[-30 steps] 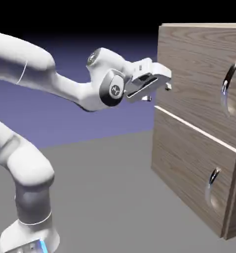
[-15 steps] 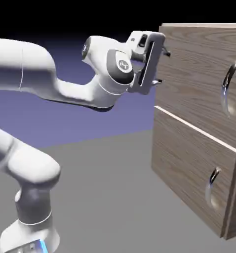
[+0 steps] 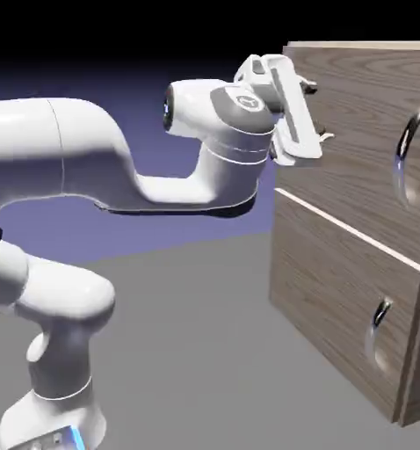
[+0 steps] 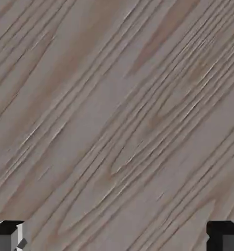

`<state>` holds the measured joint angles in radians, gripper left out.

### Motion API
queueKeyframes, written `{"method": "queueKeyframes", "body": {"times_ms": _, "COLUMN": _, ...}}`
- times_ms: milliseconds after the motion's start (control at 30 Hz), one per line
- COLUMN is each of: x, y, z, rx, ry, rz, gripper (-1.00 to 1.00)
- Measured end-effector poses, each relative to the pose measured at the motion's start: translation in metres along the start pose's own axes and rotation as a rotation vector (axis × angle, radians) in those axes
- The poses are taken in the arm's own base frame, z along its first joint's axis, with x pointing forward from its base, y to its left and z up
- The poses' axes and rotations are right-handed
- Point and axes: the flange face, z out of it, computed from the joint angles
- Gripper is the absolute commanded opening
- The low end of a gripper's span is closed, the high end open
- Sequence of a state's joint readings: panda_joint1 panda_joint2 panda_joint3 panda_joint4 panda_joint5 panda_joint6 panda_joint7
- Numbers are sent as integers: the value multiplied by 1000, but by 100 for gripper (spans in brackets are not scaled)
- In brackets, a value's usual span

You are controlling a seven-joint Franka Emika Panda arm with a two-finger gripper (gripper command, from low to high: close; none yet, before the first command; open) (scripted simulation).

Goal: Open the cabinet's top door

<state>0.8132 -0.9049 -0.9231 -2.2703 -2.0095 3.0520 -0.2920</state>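
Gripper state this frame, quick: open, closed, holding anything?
Gripper: open, jaws wide apart, holding nothing.

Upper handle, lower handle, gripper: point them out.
Upper handle (image 3: 401, 163): exterior view, curved bar.
Lower handle (image 3: 373, 332): exterior view, curved bar.
Gripper (image 3: 320, 112): exterior view, midway between fingertips.

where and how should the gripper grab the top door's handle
Best bet: the middle of the curved silver handle, approached straight at the top door, fingers either side of the bar. It runs roughly upright and bows out from the panel, so the open gripper would probably need its fingertips side by side, not one above the other.
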Motion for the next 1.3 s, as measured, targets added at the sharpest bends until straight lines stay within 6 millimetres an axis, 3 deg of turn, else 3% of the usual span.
{"method": "queueKeyframes", "body": {"times_ms": 233, "x": -40, "y": -29, "z": 19, "rx": -37, "ry": -24, "rz": -341, "gripper": 0}}
{"method": "queueKeyframes", "body": {"times_ms": 467, "x": -79, "y": -74, "z": 45, "rx": -41, "ry": -49, "rz": -687, "gripper": 0}}
{"method": "queueKeyframes", "body": {"times_ms": 533, "x": -83, "y": -80, "z": 49, "rx": -40, "ry": -51, "rz": -728, "gripper": 0}}
{"method": "queueKeyframes", "body": {"times_ms": 667, "x": -85, "y": -78, "z": 89, "rx": -40, "ry": -51, "rz": -727, "gripper": 0}}
{"method": "queueKeyframes", "body": {"times_ms": 700, "x": -85, "y": -77, "z": 99, "rx": -40, "ry": -51, "rz": -728, "gripper": -100}}
{"method": "queueKeyframes", "body": {"times_ms": 767, "x": -85, "y": -77, "z": 99, "rx": -40, "ry": -51, "rz": -728, "gripper": -100}}
{"method": "queueKeyframes", "body": {"times_ms": 1300, "x": -21, "y": -80, "z": -23, "rx": 83, "ry": -321, "rz": -711, "gripper": -100}}
